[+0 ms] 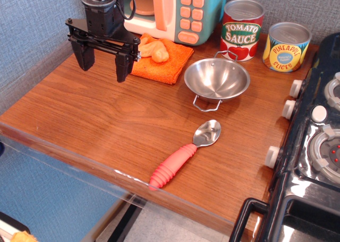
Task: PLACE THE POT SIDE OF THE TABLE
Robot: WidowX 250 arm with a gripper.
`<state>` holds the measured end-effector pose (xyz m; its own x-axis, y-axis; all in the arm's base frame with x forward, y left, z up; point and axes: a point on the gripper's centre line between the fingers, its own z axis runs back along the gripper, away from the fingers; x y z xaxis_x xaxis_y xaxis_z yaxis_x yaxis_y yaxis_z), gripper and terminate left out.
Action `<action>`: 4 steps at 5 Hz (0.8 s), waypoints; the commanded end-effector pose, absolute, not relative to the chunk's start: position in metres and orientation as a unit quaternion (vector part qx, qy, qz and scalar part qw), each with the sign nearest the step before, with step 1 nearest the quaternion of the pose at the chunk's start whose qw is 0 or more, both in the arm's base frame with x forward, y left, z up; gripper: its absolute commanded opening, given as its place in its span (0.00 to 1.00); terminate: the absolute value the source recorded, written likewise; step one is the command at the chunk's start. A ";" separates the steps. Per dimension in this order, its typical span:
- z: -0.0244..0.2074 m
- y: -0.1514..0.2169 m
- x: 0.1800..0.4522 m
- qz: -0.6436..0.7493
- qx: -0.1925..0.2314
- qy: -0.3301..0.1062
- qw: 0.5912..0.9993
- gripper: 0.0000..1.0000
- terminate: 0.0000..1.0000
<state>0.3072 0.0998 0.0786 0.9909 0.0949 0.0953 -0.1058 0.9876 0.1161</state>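
Note:
The pot is a small shiny steel bowl with two thin wire loop handles. It stands upright on the brown wood-grain table, right of centre, in front of the tomato sauce can. My gripper is black, points down and is open and empty. It hangs over the back left of the table, well left of the pot and apart from it, next to the orange cloth.
An orange cloth with an orange toy food piece lies behind the gripper. A toy microwave, a tomato sauce can and a pineapple can line the back. A red-handled spoon lies near the front edge. A black toy stove fills the right.

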 end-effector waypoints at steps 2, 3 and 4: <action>0.079 0.071 0.328 0.040 0.044 -0.049 0.997 1.00 0.00; 0.079 0.041 0.352 0.033 0.018 -0.049 0.998 1.00 0.00; 0.075 0.018 0.374 0.021 0.009 -0.055 0.998 1.00 0.00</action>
